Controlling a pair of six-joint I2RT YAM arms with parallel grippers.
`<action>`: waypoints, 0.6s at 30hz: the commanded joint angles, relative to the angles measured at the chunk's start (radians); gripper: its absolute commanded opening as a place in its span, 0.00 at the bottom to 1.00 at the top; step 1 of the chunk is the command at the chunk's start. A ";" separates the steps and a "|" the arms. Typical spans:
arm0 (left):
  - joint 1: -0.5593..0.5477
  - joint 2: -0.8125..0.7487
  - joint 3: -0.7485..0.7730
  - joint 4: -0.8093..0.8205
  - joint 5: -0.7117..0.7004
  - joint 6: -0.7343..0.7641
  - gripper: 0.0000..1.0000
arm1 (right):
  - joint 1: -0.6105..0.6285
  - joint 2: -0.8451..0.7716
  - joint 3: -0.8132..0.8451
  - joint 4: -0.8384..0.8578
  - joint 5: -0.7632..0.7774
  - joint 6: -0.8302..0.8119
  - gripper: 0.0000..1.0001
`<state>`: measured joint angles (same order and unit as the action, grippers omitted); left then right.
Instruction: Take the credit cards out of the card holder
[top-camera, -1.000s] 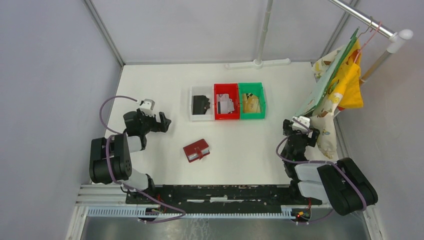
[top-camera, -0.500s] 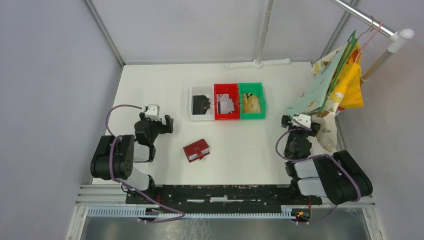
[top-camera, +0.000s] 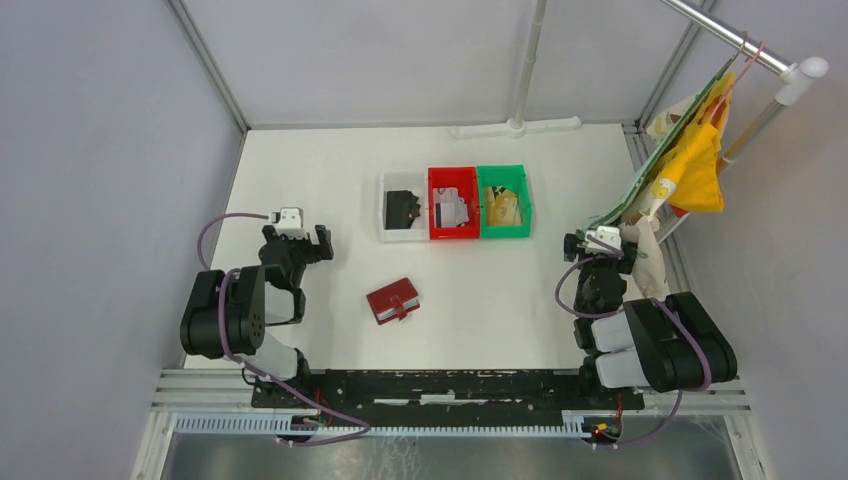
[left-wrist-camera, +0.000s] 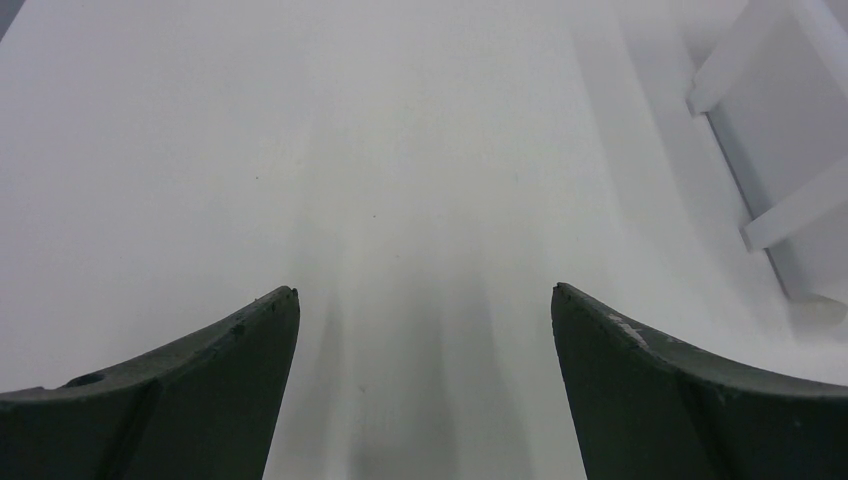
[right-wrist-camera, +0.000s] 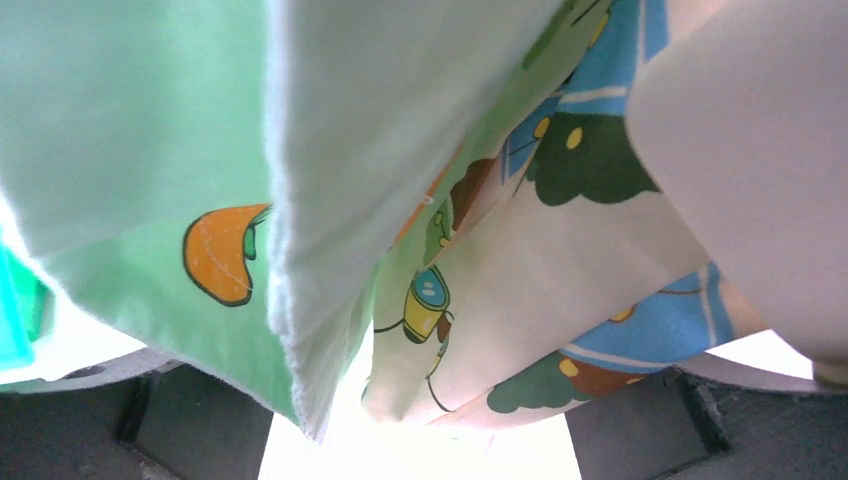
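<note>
The card holder (top-camera: 392, 300), a dark red wallet with a strap tab, lies shut on the white table (top-camera: 330, 170) in the top view. A dark card (top-camera: 401, 208) lies in the white bin (top-camera: 387, 232), a grey card (top-camera: 452, 210) in the red bin (top-camera: 436, 232), and a tan card (top-camera: 502, 208) in the green bin (top-camera: 521, 232). My left gripper (top-camera: 297, 240) is open and empty, left of the wallet; its view shows only bare table between the fingers (left-wrist-camera: 220, 380). My right gripper (top-camera: 600, 243) is open and empty at the right edge, with its fingers (right-wrist-camera: 640, 425) under hanging cloth.
Patterned cloths (top-camera: 680, 160) hang from a rail (top-camera: 735, 45) at the right and fill the right wrist view (right-wrist-camera: 420, 200). A white pole base (top-camera: 515, 127) stands at the table's far edge. Grey walls enclose the table on three sides.
Both grippers have stayed roughly in place. The left gripper has turned a little. The hanging cloth has swung back toward the rail. The wallet has not moved.
</note>
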<state>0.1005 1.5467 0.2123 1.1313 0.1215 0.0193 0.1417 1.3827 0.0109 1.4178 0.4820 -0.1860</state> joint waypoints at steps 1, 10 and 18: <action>-0.001 0.000 0.017 0.079 -0.016 -0.016 1.00 | -0.004 -0.018 -0.113 0.012 -0.039 0.019 0.98; -0.001 0.000 0.017 0.079 -0.016 -0.016 1.00 | -0.005 -0.017 -0.115 0.020 -0.036 0.017 0.98; -0.001 0.001 0.018 0.079 -0.016 -0.016 1.00 | -0.005 -0.014 -0.115 0.024 -0.037 0.017 0.98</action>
<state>0.1005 1.5467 0.2123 1.1328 0.1215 0.0193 0.1417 1.3819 0.0109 1.4113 0.4522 -0.1806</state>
